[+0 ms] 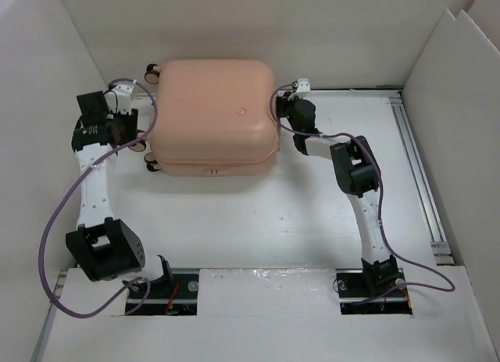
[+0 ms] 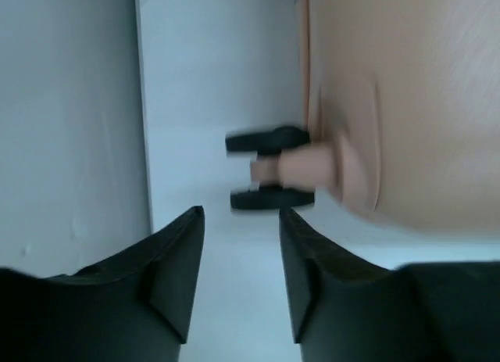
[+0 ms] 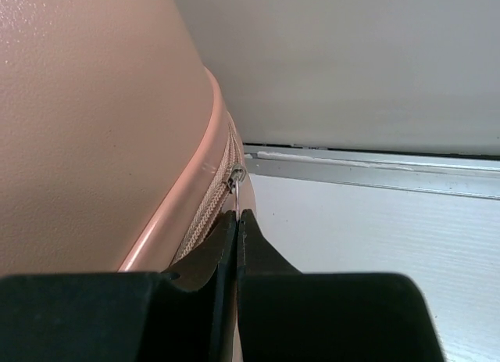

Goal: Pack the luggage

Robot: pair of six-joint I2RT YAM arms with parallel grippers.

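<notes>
The luggage (image 1: 211,116), a salmon-pink hard-shell suitcase, lies closed at the back middle of the table. My left gripper (image 1: 134,137) is at its left side and stands open with nothing between its jaws. In the left wrist view that gripper (image 2: 241,213) points at a pink-and-black caster wheel (image 2: 269,166) just ahead of its fingertips, and the shell (image 2: 422,104) fills the right. My right gripper (image 1: 281,114) is at the suitcase's right edge. In the right wrist view it (image 3: 237,213) is shut on the metal zipper pull (image 3: 234,178) beside the zipper seam of the shell (image 3: 94,120).
White walls enclose the table on the left, back and right. An aluminium rail (image 1: 418,166) runs along the right side and white boards (image 1: 453,104) lean behind it. A wall (image 2: 70,120) stands close to the left gripper's left. More caster wheels (image 1: 153,71) stick out at the suitcase's left corners.
</notes>
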